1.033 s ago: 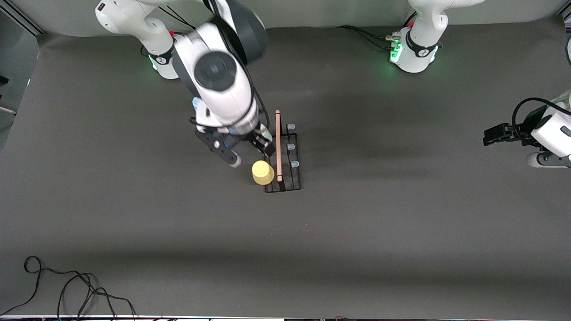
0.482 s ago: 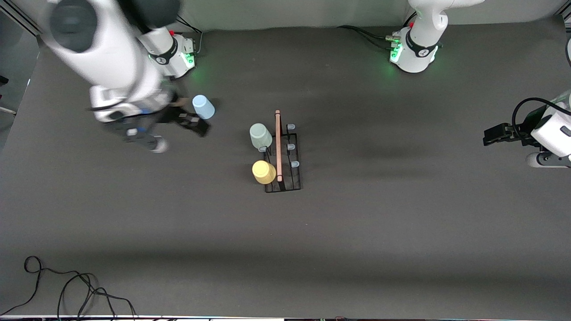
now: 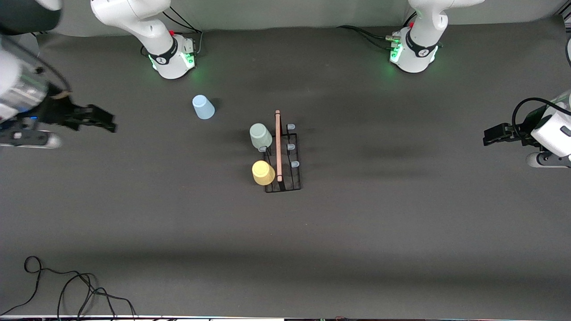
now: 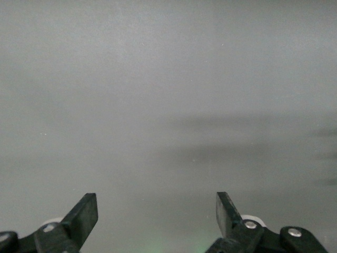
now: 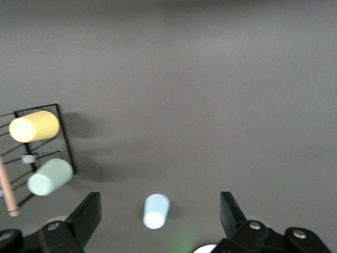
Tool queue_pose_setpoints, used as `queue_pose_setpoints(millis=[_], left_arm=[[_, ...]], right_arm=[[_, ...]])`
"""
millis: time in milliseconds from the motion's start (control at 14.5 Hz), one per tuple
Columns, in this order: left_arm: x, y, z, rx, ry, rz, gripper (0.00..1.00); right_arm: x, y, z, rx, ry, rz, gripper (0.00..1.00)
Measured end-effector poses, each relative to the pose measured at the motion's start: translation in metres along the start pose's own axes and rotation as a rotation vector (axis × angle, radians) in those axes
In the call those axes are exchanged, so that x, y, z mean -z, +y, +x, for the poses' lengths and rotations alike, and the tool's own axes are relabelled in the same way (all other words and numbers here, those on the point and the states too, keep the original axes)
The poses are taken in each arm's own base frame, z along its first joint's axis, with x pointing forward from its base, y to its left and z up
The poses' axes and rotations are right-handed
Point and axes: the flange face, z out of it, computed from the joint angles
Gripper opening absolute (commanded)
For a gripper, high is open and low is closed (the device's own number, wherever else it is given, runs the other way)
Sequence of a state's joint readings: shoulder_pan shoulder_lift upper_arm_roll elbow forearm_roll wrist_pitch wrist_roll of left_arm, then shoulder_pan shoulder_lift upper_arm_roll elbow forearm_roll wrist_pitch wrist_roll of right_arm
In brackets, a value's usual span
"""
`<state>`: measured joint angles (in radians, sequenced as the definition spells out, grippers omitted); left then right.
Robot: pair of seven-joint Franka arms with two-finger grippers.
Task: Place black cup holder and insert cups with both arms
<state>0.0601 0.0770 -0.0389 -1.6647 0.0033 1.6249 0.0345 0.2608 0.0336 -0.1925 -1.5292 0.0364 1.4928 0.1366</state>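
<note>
Black cup holder (image 3: 283,156) carries 2 cups; both empty, open end effectors, left (image 3: 493,134) and right (image 3: 96,119), are clear of the blue cup (image 3: 203,107).

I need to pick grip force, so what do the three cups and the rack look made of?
The blue cup, green cup and yellow cup look like matte plastic: plain pastel, no glare. The rack looks like thin black-coated wire, with a pale, probably wooden rod on top.
</note>
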Motion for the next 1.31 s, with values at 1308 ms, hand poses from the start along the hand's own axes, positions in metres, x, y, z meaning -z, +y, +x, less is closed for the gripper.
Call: queue_pose_setpoints(millis=[1308], left_arm=[[0.000,0.000,0.000,0.000,0.000,0.000,1.00]], right_arm=[[-0.006,0.059,0.001,0.083,0.015,-0.055,1.00]])
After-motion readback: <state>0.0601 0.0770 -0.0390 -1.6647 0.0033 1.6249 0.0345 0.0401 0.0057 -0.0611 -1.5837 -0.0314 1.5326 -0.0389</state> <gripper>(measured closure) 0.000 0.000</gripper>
